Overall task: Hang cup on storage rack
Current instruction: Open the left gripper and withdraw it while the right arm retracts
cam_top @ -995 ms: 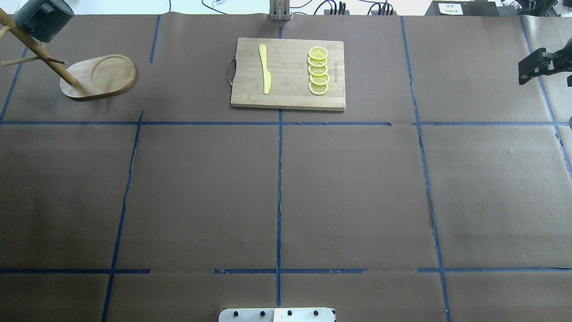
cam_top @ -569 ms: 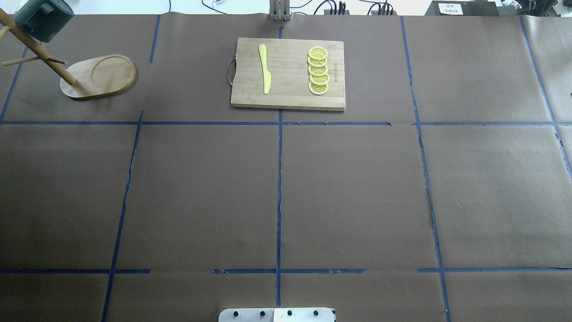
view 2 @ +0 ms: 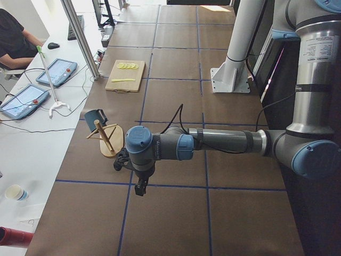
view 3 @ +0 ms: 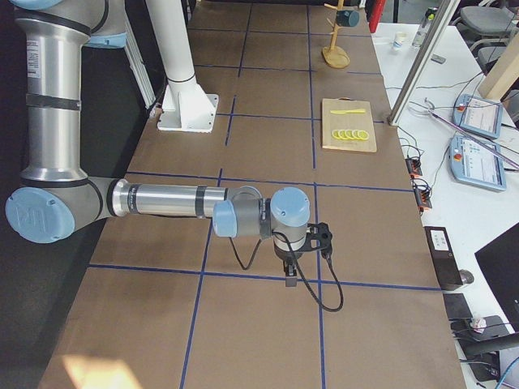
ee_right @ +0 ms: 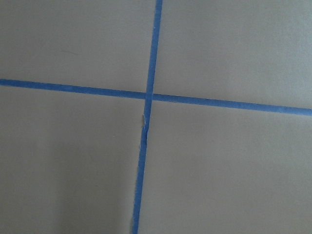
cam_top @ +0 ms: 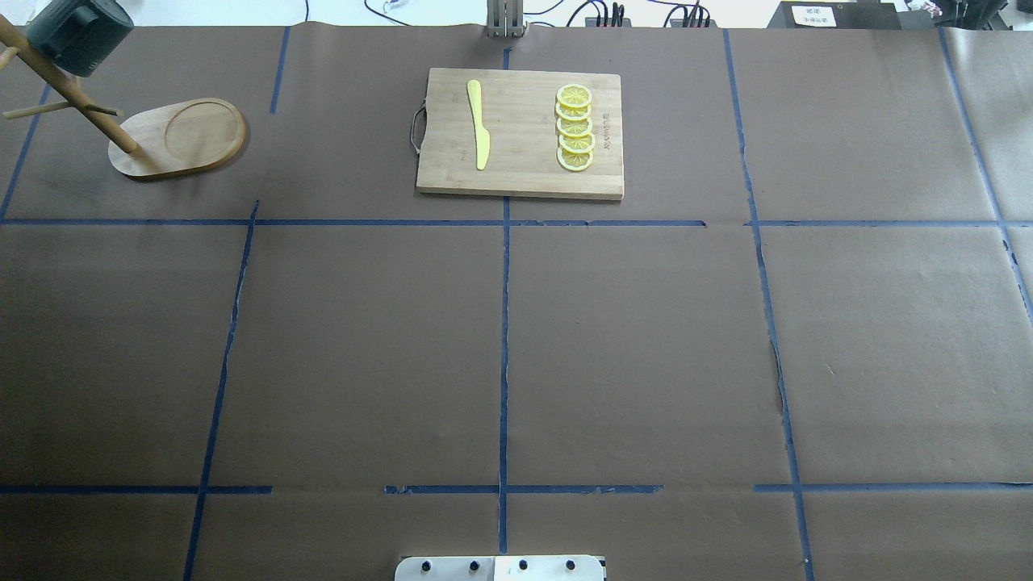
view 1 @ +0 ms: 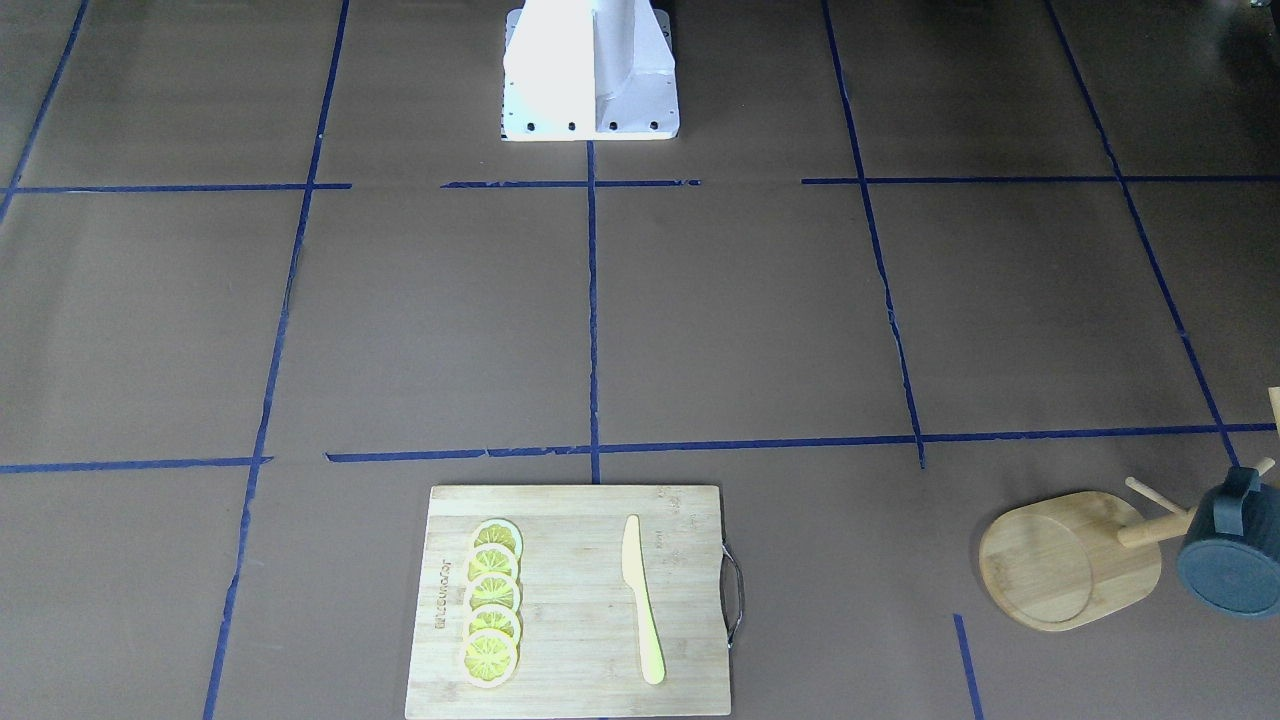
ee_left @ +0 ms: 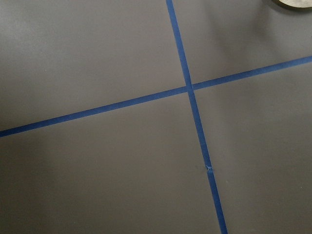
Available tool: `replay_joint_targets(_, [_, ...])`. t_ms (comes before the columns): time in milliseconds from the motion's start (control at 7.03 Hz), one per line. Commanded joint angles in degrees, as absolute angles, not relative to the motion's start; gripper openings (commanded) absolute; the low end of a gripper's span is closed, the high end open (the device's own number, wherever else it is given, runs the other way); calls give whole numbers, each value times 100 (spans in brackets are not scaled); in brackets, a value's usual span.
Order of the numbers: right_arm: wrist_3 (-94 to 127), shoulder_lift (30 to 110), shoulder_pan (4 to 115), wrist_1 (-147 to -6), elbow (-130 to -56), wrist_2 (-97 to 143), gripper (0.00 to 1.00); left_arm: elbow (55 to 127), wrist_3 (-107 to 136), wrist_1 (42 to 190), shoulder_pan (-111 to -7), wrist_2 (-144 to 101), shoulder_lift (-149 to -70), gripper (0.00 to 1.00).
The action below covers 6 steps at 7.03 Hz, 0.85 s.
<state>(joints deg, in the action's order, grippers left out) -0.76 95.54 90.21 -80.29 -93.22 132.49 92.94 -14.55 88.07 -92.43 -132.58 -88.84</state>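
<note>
**Task object.** The cup (cam_top: 77,36) hangs by its loop handle from an upper peg of the storage rack (cam_top: 145,157). It lies on its side, clear of the tabletop. The storage rack stands at the tabletop's far left corner, as the robot faces it. Judged from this, the hanging step is complete.

**Fault conditions (assessment).**
- How far the handle sits down the peg cannot be read. A shallow seat could let the cup slide off.
- The post rises from one end of the oval base, and the cup appears to hang on the side toward the tabletop's far edge. A knock could tip the storage rack toward the nearby left edge of the tabletop.
- The left gripper (view 2: 140,190) hangs near the storage rack's base. A sweep toward the far left corner would cause that knock.

**Grippers.** The left gripper and the right gripper (view 3: 289,280) appear in the side views only. Whether their jaws are apart or together cannot be told. Nothing shows in either of them.

**Containers.**
- Cup: the interior is not visible. Its underside faces the front-facing camera.
- Cutting board (cam_top: 524,173), at the middle of the far edge: one yellow knife (cam_top: 478,125) and a row of five lemon slices (cam_top: 575,127).
</note>
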Motion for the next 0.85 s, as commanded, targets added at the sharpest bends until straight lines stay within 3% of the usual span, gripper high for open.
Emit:
replay_joint_targets(0, [-27, 9580, 9044, -7585, -9106, 13324, 100, 9264, -1450, 8807, -9246, -13254, -8833, 100])
replay_joint_targets(711, [958, 9668, 9044, -7638, -9027, 14063, 100, 9255, -784, 8867, -9237, -13280, -8886, 100])
